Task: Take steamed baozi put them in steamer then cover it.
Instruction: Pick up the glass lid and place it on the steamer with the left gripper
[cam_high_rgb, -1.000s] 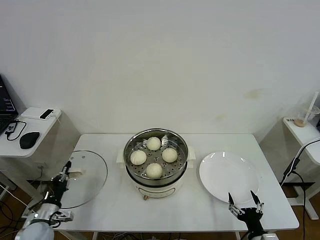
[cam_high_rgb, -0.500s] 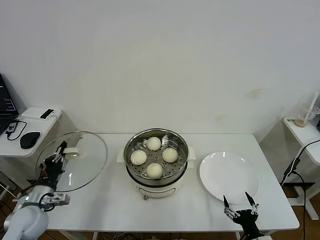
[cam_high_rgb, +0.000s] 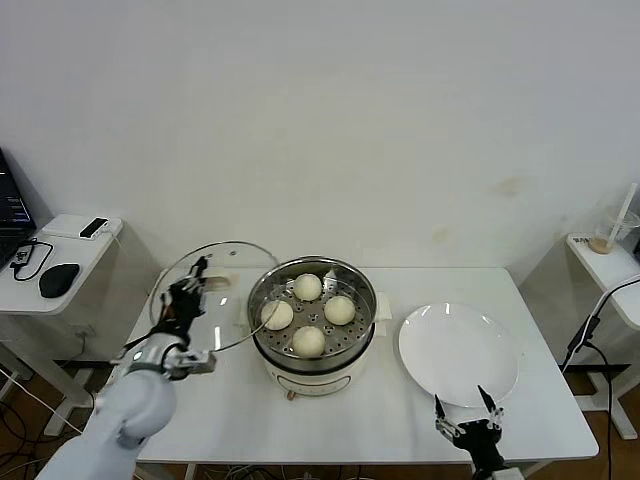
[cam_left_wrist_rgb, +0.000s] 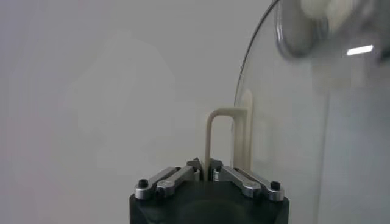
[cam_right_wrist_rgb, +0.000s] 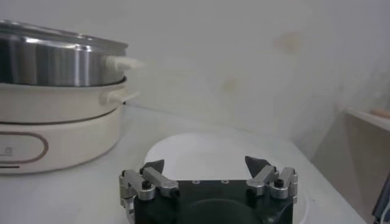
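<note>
- Head view: the left gripper (cam_high_rgb: 193, 283) holds the cover (cam_high_rgb: 222, 270) by its cream handle (cam_high_rgb: 215, 281), lifted off the table (cam_high_rgb: 400, 420) and roughly level, just left of the steamer (cam_high_rgb: 312, 325) with its right edge overlapping the pot's left rim.
- Left wrist view: the fingers (cam_left_wrist_rgb: 177, 177) are pinched narrowly on the handle (cam_left_wrist_rgb: 220, 131), and the clear glass with its metal rim is beside them.
- The cover is a round clear glass lid, about as wide as the pot.
- The steamer stands mid-table, uncovered, a shiny steel pot on a cream base; four pale steamed baozi (cam_high_rgb: 308, 341) sit on its perforated tray.
- The right gripper (cam_high_rgb: 466, 410) waits at the near edge of the table, jaws spread wide, holding nothing, just near of the white plate (cam_high_rgb: 450, 345) that lies right of the steamer.
</note>
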